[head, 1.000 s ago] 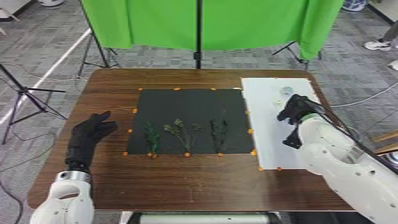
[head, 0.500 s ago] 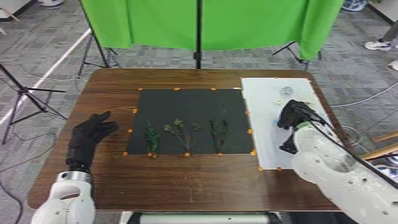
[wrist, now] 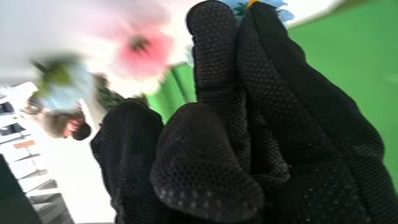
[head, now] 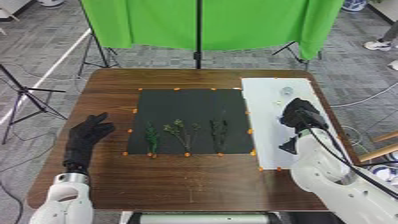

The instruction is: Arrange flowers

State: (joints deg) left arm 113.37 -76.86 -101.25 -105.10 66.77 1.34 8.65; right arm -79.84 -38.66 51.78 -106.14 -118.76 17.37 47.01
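Over the white board [head: 266, 115] on the right, my right hand [head: 300, 114] is held with its fingers curled. A small clear glass object [head: 287, 91] stands beyond it. In the right wrist view, the gloved right hand [wrist: 302, 110] has curled fingers beside a pink flower [wrist: 144, 55], with a blue flower [wrist: 277, 11] behind the fingertips. Three green plant stems lie on the black mat [head: 182, 107]: a leafy one [head: 152, 138], a branching one [head: 182, 131] and a thin dark one [head: 218, 134]. My left hand [head: 86, 135], open, is over the table's left side.
The brown wooden table [head: 195, 185] carries the mat and board, both edged with small orange tape marks. A green cloth [head: 160, 22] hangs behind the table, between thin black stands. Cables and wooden legs are at the right.
My right hand has stayed almost in place over the white board. My left hand has shifted very slightly. The stems have kept their places.
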